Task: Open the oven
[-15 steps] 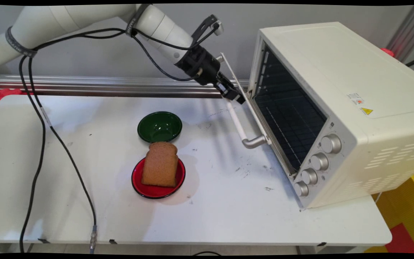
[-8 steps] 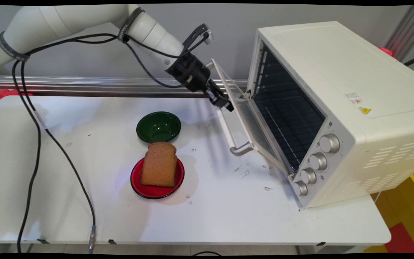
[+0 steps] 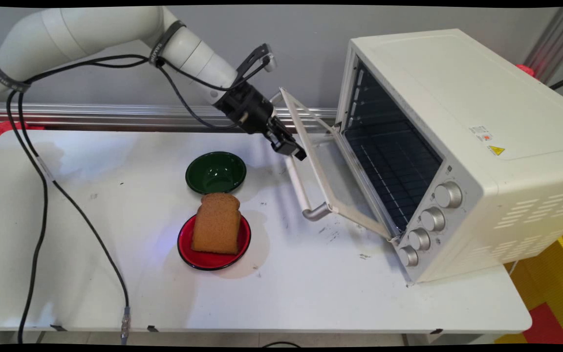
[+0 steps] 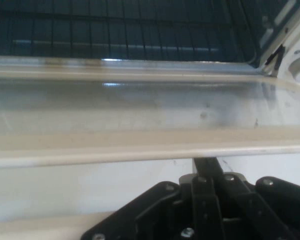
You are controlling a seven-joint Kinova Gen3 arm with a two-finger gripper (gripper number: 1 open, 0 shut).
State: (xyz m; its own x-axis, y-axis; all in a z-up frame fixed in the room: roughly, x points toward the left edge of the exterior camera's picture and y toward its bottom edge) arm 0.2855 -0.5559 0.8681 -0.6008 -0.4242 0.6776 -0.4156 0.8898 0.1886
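Note:
A cream toaster oven [image 3: 462, 122] stands at the table's right, and its glass door [image 3: 333, 176] hangs about half open, tilted toward the table. My gripper [image 3: 295, 152] is near the middle of the door's handle [image 3: 305, 194]. In the hand view the gripper [image 4: 206, 164] is shut. Its tips reach into the gap between the handle [image 4: 35, 226] and the door's top edge [image 4: 140, 146]. Behind the glass the oven's wire rack [image 4: 115, 35] shows.
A slice of brown bread [image 3: 217, 222] lies on a red plate [image 3: 211, 260] at mid table. Just behind it sits a green bowl [image 3: 216, 172]. Black cables [image 3: 42, 195] hang from the arm across the table's left side. Several knobs [image 3: 433, 219] line the oven's front.
The gripper has moved left and down, and the oven door has swung from partly open to about half open. Bread, plate and bowl have not moved.

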